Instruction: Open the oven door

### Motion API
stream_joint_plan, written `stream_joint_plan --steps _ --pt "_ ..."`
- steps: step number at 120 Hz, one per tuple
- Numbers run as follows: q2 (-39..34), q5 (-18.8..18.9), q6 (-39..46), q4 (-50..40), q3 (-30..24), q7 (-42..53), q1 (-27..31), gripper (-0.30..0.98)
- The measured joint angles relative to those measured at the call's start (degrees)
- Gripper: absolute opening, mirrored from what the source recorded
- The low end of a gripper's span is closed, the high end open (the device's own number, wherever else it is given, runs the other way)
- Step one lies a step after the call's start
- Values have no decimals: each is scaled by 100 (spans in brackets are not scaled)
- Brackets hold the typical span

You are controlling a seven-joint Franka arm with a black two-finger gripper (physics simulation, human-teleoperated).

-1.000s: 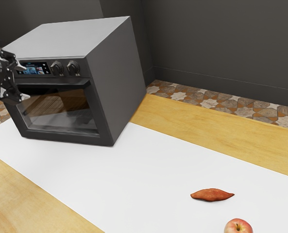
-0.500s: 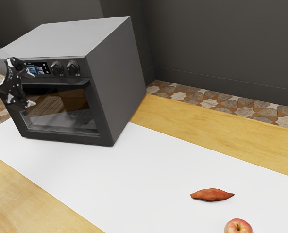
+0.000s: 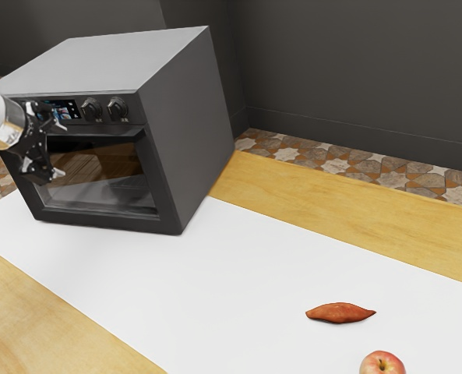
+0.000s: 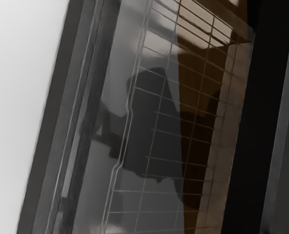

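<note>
The gripper (image 3: 59,150) is at the left part of the oven's front in the exterior view, fingers spread, one higher than the other, with nothing seen gripped. The grey oven (image 3: 188,117) has its door (image 3: 98,183) shut. A dark handle (image 3: 110,135) runs along the door's top; its left end is hidden behind the gripper, and whether they touch is unclear. The wrist view faces the door's glass (image 4: 154,122), showing rack wires and a dark reflection of the hand.
Two knobs (image 3: 104,110) and a display (image 3: 65,111) sit above the door. The oven stands on a white mat (image 3: 207,288) over a wooden table (image 3: 28,312). A sweet potato (image 3: 340,313) and an apple (image 3: 382,364) lie far from the gripper.
My gripper has moved toward the exterior view's right and slightly lower across the oven's front, its fingers still apart. The door has not moved.
</note>
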Motion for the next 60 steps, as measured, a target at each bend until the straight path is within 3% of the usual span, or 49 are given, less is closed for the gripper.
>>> stream_joint_plan --steps 21,38,47,60 --pt "-40 -28 12 -173 -52 38 -6 68" --pt "-905 -2 13 -1160 -66 62 48 68" --pt "-1717 15 12 -1953 -311 71 406 68" --pt "-3755 16 11 -3550 -745 74 1059 68"
